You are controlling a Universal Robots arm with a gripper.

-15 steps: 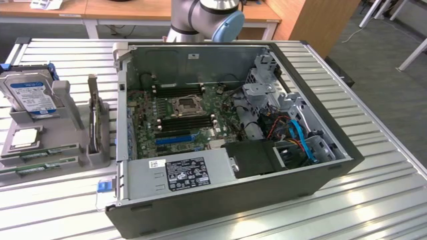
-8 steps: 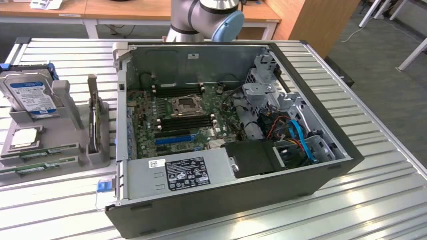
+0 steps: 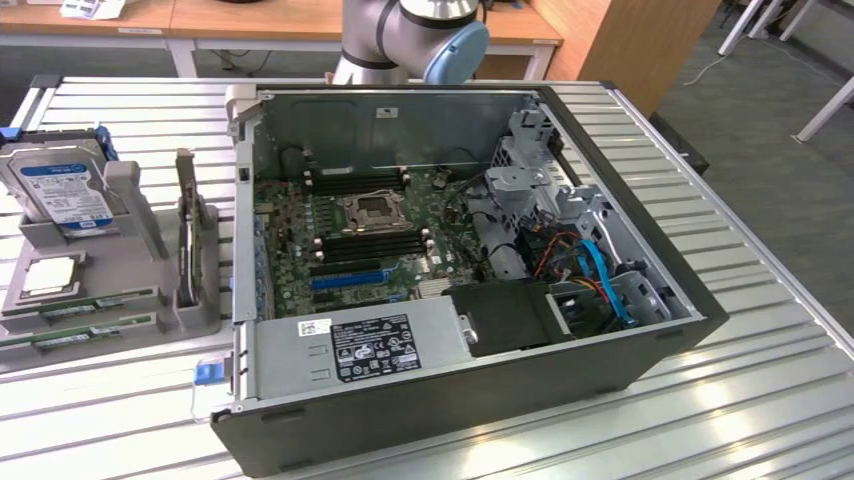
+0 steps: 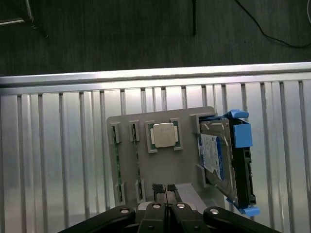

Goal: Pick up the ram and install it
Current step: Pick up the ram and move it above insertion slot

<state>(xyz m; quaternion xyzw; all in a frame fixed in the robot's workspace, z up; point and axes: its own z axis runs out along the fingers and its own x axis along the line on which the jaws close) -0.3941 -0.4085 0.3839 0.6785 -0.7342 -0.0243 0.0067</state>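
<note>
Gripper: clenched, empty, over gray holder edge. Ram: two sticks on edge in holder, beside CPU, offset sideways from gripper; long axis crosswise to jaw closing line.

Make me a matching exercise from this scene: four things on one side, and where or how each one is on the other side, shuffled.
1. hard drive
2. processor chip
3. ram sticks
4. hand

A. shut
B. in narrow slots of the grey holder
C. propped up in a blue frame
D. lying flat in a square recess

Pairs: 1-C, 2-D, 3-B, 4-A
</note>
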